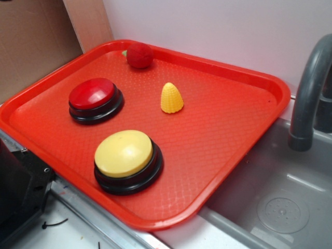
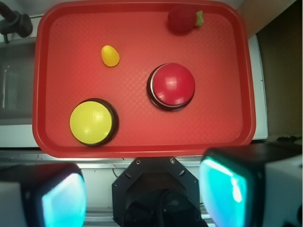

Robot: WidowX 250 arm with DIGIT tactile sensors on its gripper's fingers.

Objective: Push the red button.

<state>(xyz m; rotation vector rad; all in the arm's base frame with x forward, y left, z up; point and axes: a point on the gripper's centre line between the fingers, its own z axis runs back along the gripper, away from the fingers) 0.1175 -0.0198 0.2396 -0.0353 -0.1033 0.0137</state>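
In the wrist view the tool [image 2: 144,198] fills the near edge, its two blurred fingers [image 2: 59,201] set wide apart with nothing between them; it hangs short of the tray, over the near rim of the tabletop [image 2: 142,160]. Beyond it lies a red tray [image 2: 142,28]. The red button [image 2: 173,86] sits on the tray right of centre in this view, dome up on its black base, touched by nothing. The yellow button [image 2: 92,122] stands nearer and to the left, well apart from it. A small yellow corn-shaped toy [image 2: 110,56] lies farther back on the left, and a fuzzy red ball toy [image 2: 182,19] rests by the far rim. In the exterior view a grey sink [image 1: 280,197] with a faucet [image 1: 308,93] adjoins the tray.
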